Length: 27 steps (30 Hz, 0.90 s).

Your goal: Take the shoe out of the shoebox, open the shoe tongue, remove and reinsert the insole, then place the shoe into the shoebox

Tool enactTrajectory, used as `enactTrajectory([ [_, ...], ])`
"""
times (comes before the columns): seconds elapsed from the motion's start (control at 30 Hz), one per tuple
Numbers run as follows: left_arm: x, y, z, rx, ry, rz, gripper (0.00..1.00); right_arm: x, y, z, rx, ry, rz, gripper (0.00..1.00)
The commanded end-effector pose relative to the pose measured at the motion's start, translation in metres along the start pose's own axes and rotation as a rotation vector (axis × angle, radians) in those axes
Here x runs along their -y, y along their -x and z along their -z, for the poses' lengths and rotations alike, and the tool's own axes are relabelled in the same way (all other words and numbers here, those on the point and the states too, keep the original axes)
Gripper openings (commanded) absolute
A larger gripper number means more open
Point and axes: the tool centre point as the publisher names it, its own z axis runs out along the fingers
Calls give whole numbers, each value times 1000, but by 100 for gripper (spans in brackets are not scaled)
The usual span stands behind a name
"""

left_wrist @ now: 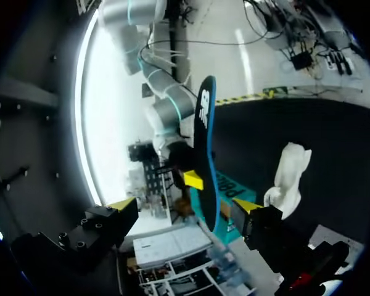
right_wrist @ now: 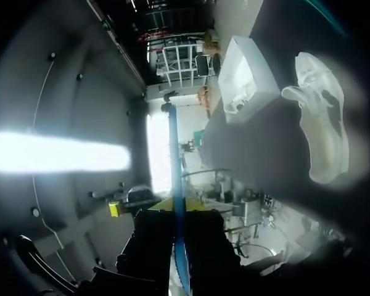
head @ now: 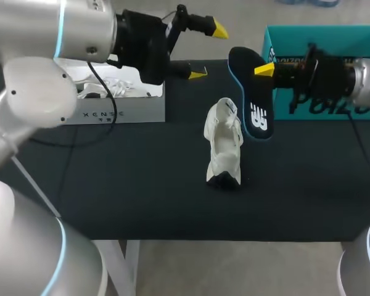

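Shoe [head: 224, 145] is out on the table, down below both sets of jaws, insole [head: 251, 98] pulled and pinched in the right gripper [head: 263, 71], left gripper [head: 208, 52] wide open, so reinserting and reboxing are left imo.

white shoe [head: 224, 145] upright; dark insole [head: 251, 98] aloft, probably vertical

Robotics lab — left arm [head: 24, 31], right arm [head: 367, 77], black table [head: 142, 185].
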Motion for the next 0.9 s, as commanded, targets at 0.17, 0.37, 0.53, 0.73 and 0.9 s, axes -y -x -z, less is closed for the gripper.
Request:
enactTrajectory([
  [0.17,-4,-3,-38,284,21,2,100,0,-12,-8,-11,-4,17,0],
  [0.37,-1,-5,-52,277,-2,43,89,0,-15,-11,-21,-2,19,0],
  [0.53,-2,-7,-59,266,5,56,39,-2,-13,-12,-25,-4,11,0],
  [0.73,0,-12,-70,240,13,70,42,-2,-13,-15,-24,-14,7,0],
  [0.9,-3,-12,-80,245,56,98,14,-3,-12,-15,-21,-14,3,0],
])
